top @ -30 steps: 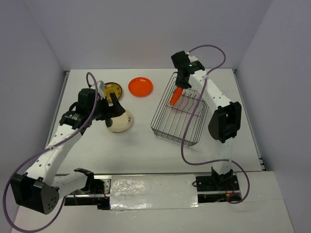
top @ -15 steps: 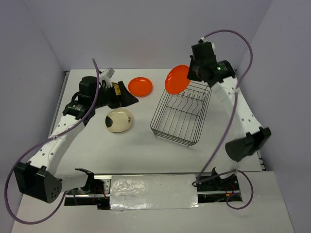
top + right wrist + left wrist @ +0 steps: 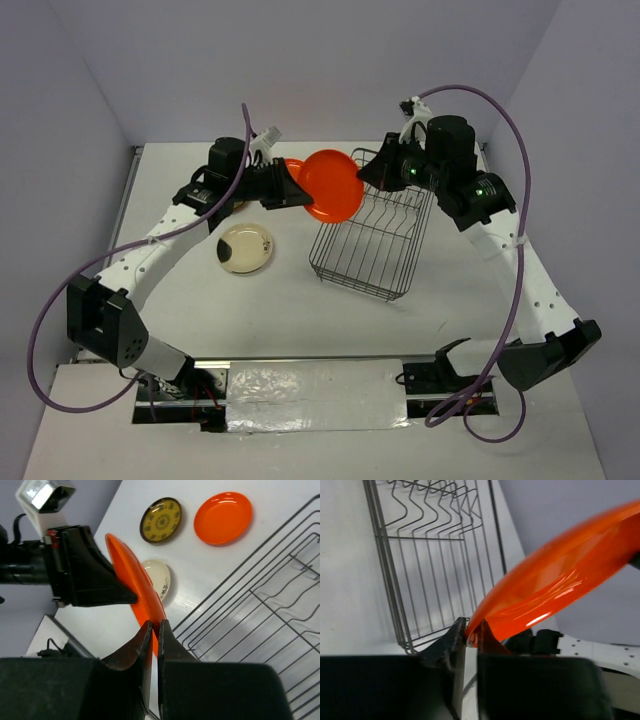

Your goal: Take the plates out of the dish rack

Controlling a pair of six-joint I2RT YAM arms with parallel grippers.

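Observation:
An orange plate [image 3: 333, 185] hangs on edge in the air over the left end of the dish rack [image 3: 370, 235]. My right gripper [image 3: 368, 175] is shut on its right rim, and the right wrist view shows that rim pinched between the fingers [image 3: 145, 640]. My left gripper [image 3: 300, 200] is shut on the opposite rim [image 3: 471, 635]. No plate stands in the wire rack [image 3: 435, 555]. On the table lie a second orange plate [image 3: 223, 511], a yellow-brown patterned plate [image 3: 160, 520] and a cream plate [image 3: 245, 248].
Purple walls close in the white table [image 3: 280, 310] at the back and on both sides. Purple cables [image 3: 505, 120] loop above both arms. The left arm [image 3: 150, 255] hides the yellow-brown plate in the top view.
The right gripper carried the orange plate up out of the rack and to the left. The left gripper swung right from the cream plate and closed on the plate's other rim.

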